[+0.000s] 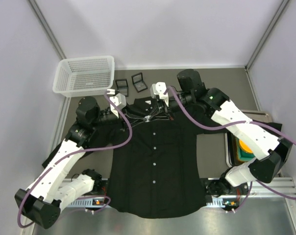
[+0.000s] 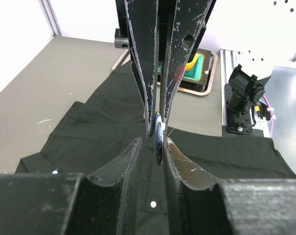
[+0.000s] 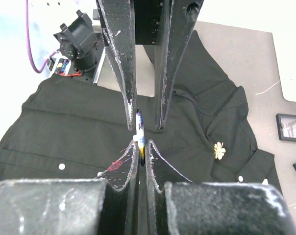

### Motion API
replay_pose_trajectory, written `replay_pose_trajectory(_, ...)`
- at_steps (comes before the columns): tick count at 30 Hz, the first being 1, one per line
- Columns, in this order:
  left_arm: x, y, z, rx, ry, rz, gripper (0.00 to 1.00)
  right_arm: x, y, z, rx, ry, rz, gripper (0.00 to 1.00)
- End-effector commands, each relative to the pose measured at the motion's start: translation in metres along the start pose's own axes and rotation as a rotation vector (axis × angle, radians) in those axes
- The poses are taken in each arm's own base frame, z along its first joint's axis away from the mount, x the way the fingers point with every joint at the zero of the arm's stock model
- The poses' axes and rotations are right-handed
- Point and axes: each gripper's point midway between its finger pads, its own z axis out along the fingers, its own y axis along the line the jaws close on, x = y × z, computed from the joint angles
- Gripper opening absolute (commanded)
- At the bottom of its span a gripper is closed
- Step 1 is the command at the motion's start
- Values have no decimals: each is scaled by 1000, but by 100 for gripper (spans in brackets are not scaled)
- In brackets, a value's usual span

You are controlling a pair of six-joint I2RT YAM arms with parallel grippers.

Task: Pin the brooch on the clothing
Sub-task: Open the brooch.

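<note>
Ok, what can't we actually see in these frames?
- Thin multicoloured brooch: edge-on in both wrist views, face and clasp unreadable; top view, too small.
- Dark tray contents: top view, right arm covers most.
- Two small black frames: top view, too small to read.

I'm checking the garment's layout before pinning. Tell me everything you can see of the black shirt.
The black shirt looks like soft cloth: long sleeves, collar, small white buttons down the front. It lies front up, mostly flat, on the grey table, collar at the far side, hem at the near side, sleeves spread sideways. A gold flower-shaped ornament sits near the collar. The left gripper and right gripper, which holds a brooch, meet above the collar; contact unclear.
</note>
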Motion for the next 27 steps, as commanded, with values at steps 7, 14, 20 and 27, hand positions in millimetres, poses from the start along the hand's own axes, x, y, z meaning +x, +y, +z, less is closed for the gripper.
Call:
replay_pose_trajectory(7, 0, 3, -3, -8, 39, 89, 17, -22, 14, 1, -59, -60, -163, 0)
replay_pose_trajectory(14, 3, 6, -2, -21, 36, 67, 23, -24, 14, 8, -94, -72, -161, 0)
replay_pose_trajectory(20, 4, 7, -2, -22, 34, 73, 23, -19, 12, 13, -113, -64, -153, 0)
replay_pose_trajectory(27, 5, 12, -6, -25, 128, 114, 23, -2, 10, 17, -94, 13, -162, 0)
